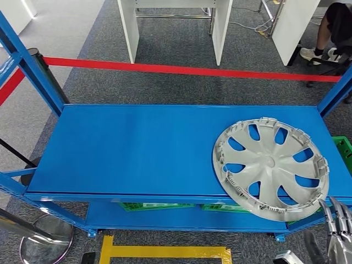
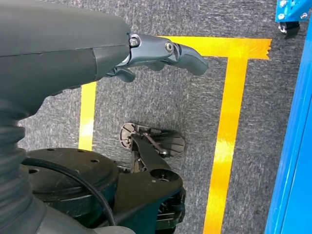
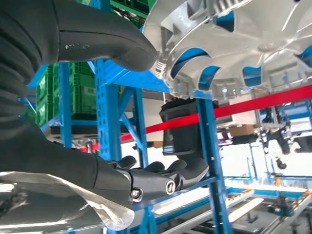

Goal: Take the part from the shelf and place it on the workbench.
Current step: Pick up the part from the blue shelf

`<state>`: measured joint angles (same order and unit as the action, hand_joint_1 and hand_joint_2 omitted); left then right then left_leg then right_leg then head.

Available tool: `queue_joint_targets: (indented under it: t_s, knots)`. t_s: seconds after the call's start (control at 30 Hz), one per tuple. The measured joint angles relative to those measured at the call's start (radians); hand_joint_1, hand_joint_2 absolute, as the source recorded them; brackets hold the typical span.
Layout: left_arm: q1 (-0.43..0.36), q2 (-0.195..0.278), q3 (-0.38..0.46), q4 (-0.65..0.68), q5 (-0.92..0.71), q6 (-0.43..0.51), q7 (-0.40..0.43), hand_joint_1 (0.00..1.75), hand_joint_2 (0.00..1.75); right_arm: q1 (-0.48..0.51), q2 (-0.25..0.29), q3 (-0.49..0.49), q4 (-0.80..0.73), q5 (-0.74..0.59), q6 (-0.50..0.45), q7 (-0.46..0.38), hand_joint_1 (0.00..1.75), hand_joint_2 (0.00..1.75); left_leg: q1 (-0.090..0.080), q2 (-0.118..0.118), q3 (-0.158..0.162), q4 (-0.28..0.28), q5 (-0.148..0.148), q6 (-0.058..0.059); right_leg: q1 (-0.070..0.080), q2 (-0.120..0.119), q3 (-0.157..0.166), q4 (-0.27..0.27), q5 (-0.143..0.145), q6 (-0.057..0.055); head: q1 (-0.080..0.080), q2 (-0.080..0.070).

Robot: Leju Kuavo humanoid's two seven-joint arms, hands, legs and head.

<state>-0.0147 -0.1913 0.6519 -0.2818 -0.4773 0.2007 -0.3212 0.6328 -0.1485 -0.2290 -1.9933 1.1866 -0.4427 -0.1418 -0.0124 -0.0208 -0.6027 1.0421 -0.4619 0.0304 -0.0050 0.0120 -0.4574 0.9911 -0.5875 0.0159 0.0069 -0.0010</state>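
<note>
Beyond the shelf (image 1: 124,148) front edge, hubcap (image 1: 270,168) overhangs near open right hand (image 1: 339,228).

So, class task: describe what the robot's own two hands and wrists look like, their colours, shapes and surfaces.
The left hand has dark grey, smooth, rounded fingers with small round pins at the joints, behind a ribbed grey wrist cover. The right hand looks the same up close: glossy dark fingers and a thick grey thumb. From the head view its fingers look slim, segmented and metallic grey.
</note>
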Motion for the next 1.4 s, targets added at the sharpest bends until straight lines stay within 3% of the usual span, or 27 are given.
queue_joint_targets:
  t_s: [0.43, 0.93, 1.13, 1.4]
  knots:
    - [-0.015, 0.003, 0.008, 0.01, -0.06, -0.02, 0.007, 0.0, 1.75, 0.038, -0.29, 0.262, -0.099, 0.133, 0.122, 0.344, 0.0, 1.75, 0.0, 0.0, 0.0, 0.0, 0.0, 0.0, 0.0, 0.0, 0.0, 0.0, 0.0, 0.0, 0.0, 0.0]
    - [-0.035, 0.006, 0.018, 0.022, -0.138, -0.043, 0.022, 0.0, 1.75, 0.067, -0.573, 0.537, -0.166, 0.251, 0.259, 0.712, 0.0, 1.75, 0.0, 0.0, 0.0, 0.0, 0.0, 0.0, 0.0, 0.0, 0.0, 0.0, 0.0, 0.0, 0.0, 0.0]
    - [-0.04, 0.006, 0.026, 0.028, -0.171, -0.054, 0.024, 0.0, 1.75, 0.089, -0.611, 0.568, -0.178, 0.294, 0.309, 0.832, 0.0, 1.75, 0.0, 0.0, 0.0, 0.0, 0.0, 0.0, 0.0, 0.0, 0.0, 0.0, 0.0, 0.0, 0.0, 0.0]
    - [-0.042, 0.006, 0.027, 0.034, -0.182, -0.05, 0.024, 0.0, 1.75, 0.101, -0.606, 0.548, -0.177, 0.358, 0.271, 0.842, 0.0, 1.75, 0.0, 0.0, 0.001, 0.0, 0.0, 0.0, -0.001, 0.0, 0.0, 0.0, 0.0, 0.0, 0.0, 0.0]
